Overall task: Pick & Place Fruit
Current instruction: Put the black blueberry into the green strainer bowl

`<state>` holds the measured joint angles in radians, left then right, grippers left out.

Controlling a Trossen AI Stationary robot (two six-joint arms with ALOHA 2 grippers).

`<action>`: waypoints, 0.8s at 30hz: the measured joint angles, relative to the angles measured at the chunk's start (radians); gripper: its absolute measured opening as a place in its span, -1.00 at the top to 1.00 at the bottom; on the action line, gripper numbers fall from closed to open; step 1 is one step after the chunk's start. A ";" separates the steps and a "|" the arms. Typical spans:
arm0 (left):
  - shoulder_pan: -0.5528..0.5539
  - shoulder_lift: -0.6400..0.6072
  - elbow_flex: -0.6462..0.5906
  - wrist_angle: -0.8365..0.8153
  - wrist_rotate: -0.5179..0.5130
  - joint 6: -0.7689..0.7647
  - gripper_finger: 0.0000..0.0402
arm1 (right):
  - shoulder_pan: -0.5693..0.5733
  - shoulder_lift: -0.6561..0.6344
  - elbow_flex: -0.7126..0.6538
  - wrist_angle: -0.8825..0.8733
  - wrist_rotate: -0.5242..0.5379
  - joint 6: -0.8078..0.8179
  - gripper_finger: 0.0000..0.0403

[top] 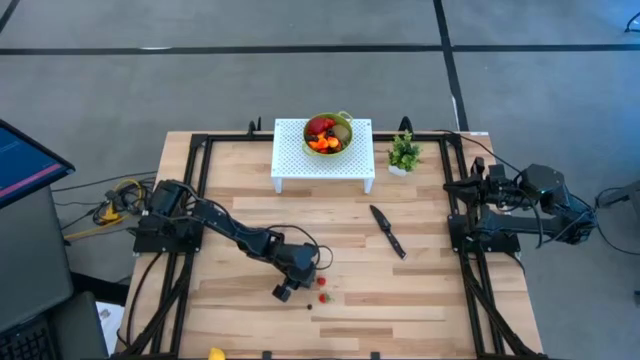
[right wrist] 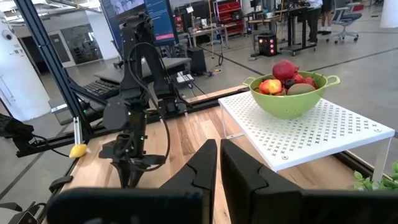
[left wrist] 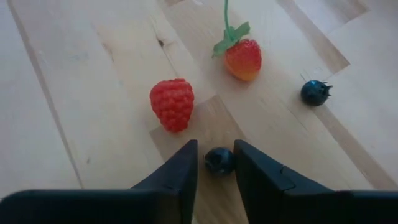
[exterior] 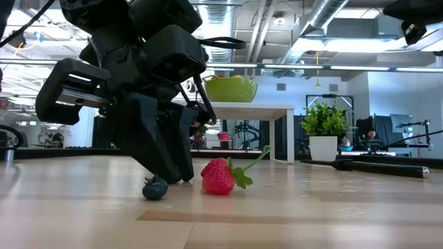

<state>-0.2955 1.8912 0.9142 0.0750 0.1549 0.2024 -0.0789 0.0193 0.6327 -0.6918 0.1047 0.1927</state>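
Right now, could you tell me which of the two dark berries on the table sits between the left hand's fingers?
The dark berry beside the raspberry sits between the left hand fingers. The other dark berry lies apart, past the strawberry.

On the far middle of the table stands a perforated stand, and on it a bowl holding fruit. Just right of the stand sits a potted plant; nearer, right of centre, lies a knife.

Near the front, left of centre, the left gripper is down at the tabletop with a blueberry between its fingers. Beside it lie a raspberry, a strawberry and a second blueberry — close together, none touching.

The right gripper waits at the table's right edge.
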 joint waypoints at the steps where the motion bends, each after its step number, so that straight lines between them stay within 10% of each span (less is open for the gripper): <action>1: 0.000 0.000 0.000 0.000 -0.008 0.000 0.55 | 0.000 0.000 0.000 0.000 0.000 0.000 0.92; 24: -0.001 0.001 0.000 -0.002 -0.017 -0.002 0.71 | 0.000 0.000 0.000 0.000 0.000 0.000 0.92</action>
<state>-0.2961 1.8919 0.9142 0.0734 0.1375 0.2008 -0.0791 0.0193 0.6327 -0.6918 0.1047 0.1928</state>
